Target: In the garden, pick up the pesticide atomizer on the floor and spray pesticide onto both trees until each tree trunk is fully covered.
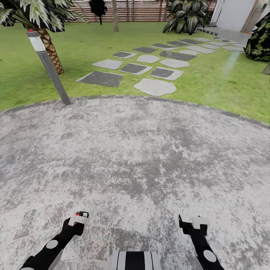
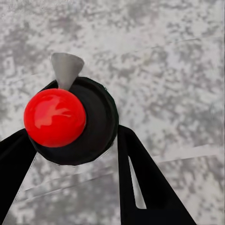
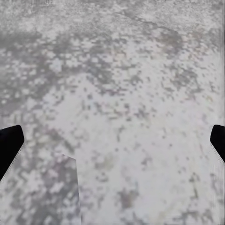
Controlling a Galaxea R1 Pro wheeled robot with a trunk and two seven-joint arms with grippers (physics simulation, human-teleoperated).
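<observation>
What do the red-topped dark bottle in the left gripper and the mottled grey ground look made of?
Red-topped dark pesticide atomizer: probably glossy plastic, since its red cap shows white highlights. Mottled grey paved ground: apparently matte concrete or stone, blotchy and dull.

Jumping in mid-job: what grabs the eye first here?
The red-topped atomizer, clamped between the left gripper fingers, low over the mottled grey paving. Ahead, stepping stones cross the lawn toward the white building; a scaly palm stands left.
</observation>
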